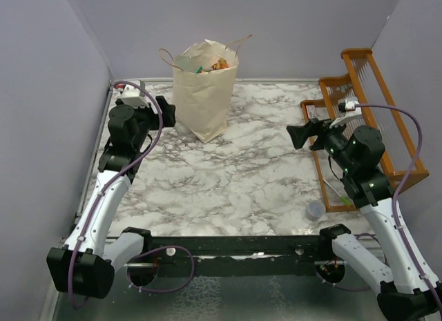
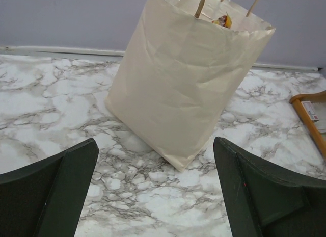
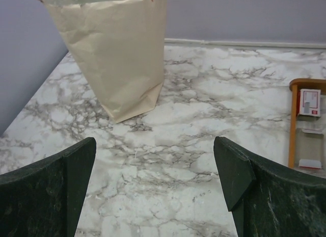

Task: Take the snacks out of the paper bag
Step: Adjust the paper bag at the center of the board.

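While left fingers (image 2: pixel 56 191) and right fingers (image 3: pixel 51 196) gape wide, empty, the paper bag (image 1: pixel 202 93) stands ahead, snacks (image 1: pixel 219 62) inside.

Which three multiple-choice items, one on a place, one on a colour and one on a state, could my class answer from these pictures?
1. Where does the paper bag stand?
A) between the arm bases
B) on the table's far side, left of middle
C) in the rack

2. What colour is the wooden rack?
A) blue
B) white
C) orange-brown

3. How are the grippers?
A) both open, empty
B) both shut on snacks
C) one shut on the bag

Answers: 1 B, the top view shows it there; 2 C, its rails are orange-brown; 3 A, the left gripper and right gripper show wide empty gaps.
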